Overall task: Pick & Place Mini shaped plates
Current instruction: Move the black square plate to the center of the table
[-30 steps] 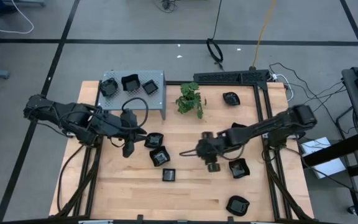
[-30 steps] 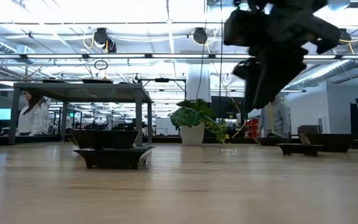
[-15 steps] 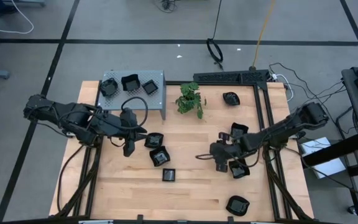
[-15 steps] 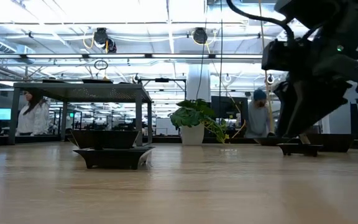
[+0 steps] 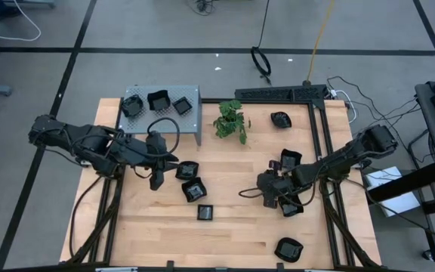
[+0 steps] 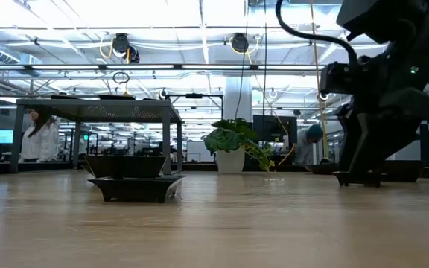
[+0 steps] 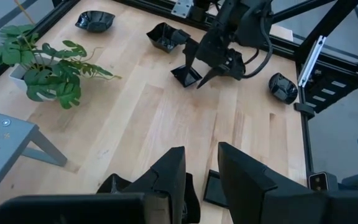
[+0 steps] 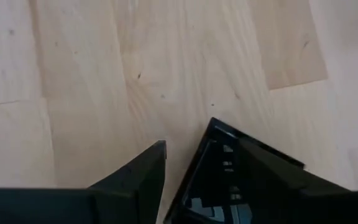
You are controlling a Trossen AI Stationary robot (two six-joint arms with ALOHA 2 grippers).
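Right claw [image 5: 278,201], partly open, is straddling a plate's [image 5: 289,205] rim; three plates [image 5: 158,100] are sitting on the shelf [image 5: 191,121]; most are awaiting me.

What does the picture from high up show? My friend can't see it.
The right hand reaches down, fingers open, over a small black plate on a wooden table. The left hand waits across from it, near more plates, a potted plant and a grey shelf.

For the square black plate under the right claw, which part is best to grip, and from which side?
Probably its raised rim, from above: the square plate lies flat on the table, so only that edge offers hold. The right claw already straddles one edge, open.
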